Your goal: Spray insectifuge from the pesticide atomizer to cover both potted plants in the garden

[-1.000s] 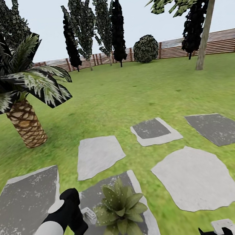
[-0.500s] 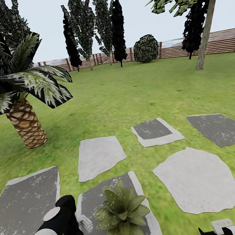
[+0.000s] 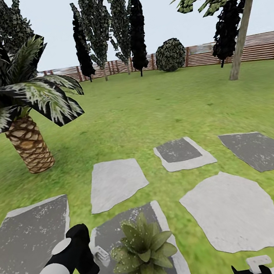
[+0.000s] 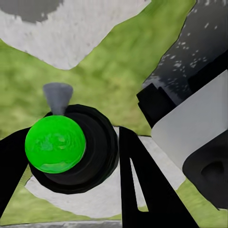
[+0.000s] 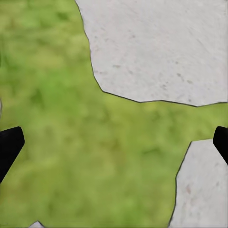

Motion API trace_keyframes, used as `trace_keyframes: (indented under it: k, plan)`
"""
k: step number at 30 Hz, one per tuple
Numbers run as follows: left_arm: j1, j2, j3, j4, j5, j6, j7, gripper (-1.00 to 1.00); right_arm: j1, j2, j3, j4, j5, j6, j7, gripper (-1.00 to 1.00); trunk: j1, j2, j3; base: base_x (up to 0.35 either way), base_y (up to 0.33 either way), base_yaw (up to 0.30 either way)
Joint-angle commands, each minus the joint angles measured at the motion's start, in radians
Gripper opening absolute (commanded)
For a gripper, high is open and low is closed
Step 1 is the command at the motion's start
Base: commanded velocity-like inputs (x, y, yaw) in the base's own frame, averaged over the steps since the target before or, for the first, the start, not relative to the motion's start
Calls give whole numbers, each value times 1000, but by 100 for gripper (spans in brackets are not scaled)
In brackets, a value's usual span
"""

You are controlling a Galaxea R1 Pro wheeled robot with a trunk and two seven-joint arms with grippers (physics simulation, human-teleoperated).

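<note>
A fenced garden — lawn (image 3: 150,108), stepping stones (image 3: 115,183), trees (image 3: 96,28), wooden fence (image 3: 256,48)

potted plant (image 3: 144,254) just right of left gripper (image 3: 93,262), on stepping stone (image 3: 109,235) | palm (image 3: 26,142) far ahead-left | fence (image 3: 251,48) far beyond

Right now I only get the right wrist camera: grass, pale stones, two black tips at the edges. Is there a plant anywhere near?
Observer: Yes. The head view shows a leafy plant on a grey stepping stone, just ahead of the robot, toward its left.
Visitor: Is anything holding the spray bottle?
Observer: The left gripper is shut on the spray bottle.
Visitor: How near the plant is it?
Observer: The gripper holding it sits close beside the leaves; I cannot tell if they touch.
</note>
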Motion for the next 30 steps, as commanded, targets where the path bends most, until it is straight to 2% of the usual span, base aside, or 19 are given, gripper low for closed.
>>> trace_keyframes:
  k: [1, 9, 13, 16, 20, 30]
  plan:
    - [1, 1, -5, -1, -4, 10, -8, -100, -1, 0, -9, 0, 2, -3, 8, 100, 0, 0, -1, 14, 4, 0]
    - [8, 11, -4, 12, -3, 12, -5, -100, -1, 0, -9, -2, 1, -3, 8, 100, 0, 0, -1, 2, 1, 0]
    - [8, 10, 63, 2, -3, 13, 0, -100, -1, 0, -9, -2, 0, -3, 8, 100, 0, 0, -1, 0, -2, 106]
    - [8, 3, 82, -1, -3, 14, 27, -100, -1, 0, -9, -2, 0, -3, 8, 100, 0, 0, -1, 0, -159, 258]
    - [8, 0, 86, 1, -2, 15, 83, -100, -1, 0, -9, -2, 0, -3, 8, 100, 0, 0, -1, -100, -251, 275]
    - [8, -1, 89, 0, -1, 15, 87, -100, -1, 0, -9, -2, 0, -3, 8, 100, 0, 0, -1, -211, -225, 277]
